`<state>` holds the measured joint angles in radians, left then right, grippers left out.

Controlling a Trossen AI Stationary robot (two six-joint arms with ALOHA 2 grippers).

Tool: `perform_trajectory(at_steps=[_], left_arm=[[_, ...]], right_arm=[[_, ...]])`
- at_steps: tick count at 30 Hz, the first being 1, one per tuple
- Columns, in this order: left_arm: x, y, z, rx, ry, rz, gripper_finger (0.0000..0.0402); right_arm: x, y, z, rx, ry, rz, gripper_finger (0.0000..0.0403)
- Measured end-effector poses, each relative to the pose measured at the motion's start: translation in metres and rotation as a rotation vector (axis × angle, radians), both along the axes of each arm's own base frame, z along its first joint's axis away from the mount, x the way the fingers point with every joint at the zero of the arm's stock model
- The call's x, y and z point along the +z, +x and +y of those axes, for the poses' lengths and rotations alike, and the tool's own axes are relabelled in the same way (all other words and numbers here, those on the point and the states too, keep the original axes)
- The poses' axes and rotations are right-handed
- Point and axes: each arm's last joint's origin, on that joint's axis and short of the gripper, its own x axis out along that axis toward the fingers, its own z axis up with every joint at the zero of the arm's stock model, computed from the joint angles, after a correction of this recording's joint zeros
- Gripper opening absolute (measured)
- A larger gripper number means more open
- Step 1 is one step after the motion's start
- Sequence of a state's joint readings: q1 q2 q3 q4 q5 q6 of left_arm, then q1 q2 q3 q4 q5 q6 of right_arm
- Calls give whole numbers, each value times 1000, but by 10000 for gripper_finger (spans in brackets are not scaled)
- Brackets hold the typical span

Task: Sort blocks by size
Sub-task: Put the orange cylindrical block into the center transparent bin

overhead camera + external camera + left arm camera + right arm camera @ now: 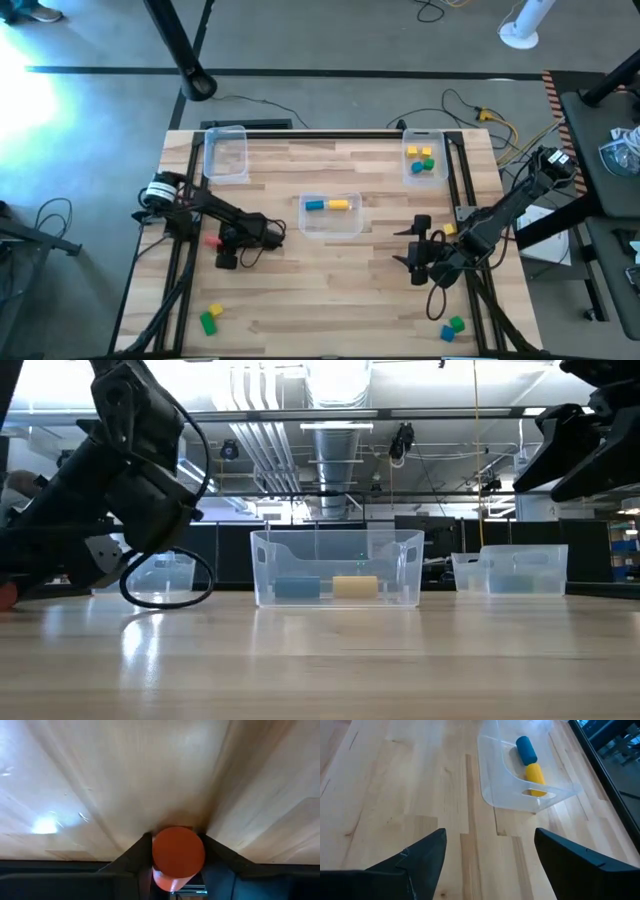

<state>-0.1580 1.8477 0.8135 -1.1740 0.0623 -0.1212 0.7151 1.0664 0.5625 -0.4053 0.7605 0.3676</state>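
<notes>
A red cylinder [178, 855] fills the near part of the left wrist view, pinched between the left gripper's [175, 851] two dark fingers [131, 859], its round end facing the camera over bare wood. From above, that left gripper [232, 245] sits low over the left half of the table [330, 300], with a spot of red [212, 241] just beside it. The right gripper [418, 258] hangs over the right half of the table with its fingers [420, 855] spread wide and nothing between them. Its wrist view looks toward the middle bin [520, 785], a clear tub holding a blue cylinder [525, 749] and a yellow cylinder [535, 774] lying end to end; from above these are the blue piece [314, 205] and yellow piece [339, 205] in the centre bin [331, 228]. The far right bin [424, 172] holds several small yellow, green and blue blocks [422, 159]. The far left bin [226, 155] shows no blocks. Loose on the table are a yellow block [215, 311] touching a green block [208, 323] near the front left corner, and a green block [456, 323] beside a blue block [447, 333] near the front right corner.
</notes>
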Motion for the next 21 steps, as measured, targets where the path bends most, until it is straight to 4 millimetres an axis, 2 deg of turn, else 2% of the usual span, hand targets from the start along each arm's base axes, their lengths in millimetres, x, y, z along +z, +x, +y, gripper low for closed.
perform_trajectory(at_steps=[4,10,13,17,21], left_arm=[[12,10,-3,11,24,-62,114],[54,29,-10,132,48,-323,114],[75,31,-13,194,58,-409,114],[103,36,-15,258,69,-596,117],[131,49,-13,274,114,-856,119]], right_arm=[[0,0,0,0,-1,1,283],[0,0,0,0,-1,1,272],[0,0,0,0,-1,1,266],[0,0,0,0,-1,1,259],[0,0,0,0,0,0,251]])
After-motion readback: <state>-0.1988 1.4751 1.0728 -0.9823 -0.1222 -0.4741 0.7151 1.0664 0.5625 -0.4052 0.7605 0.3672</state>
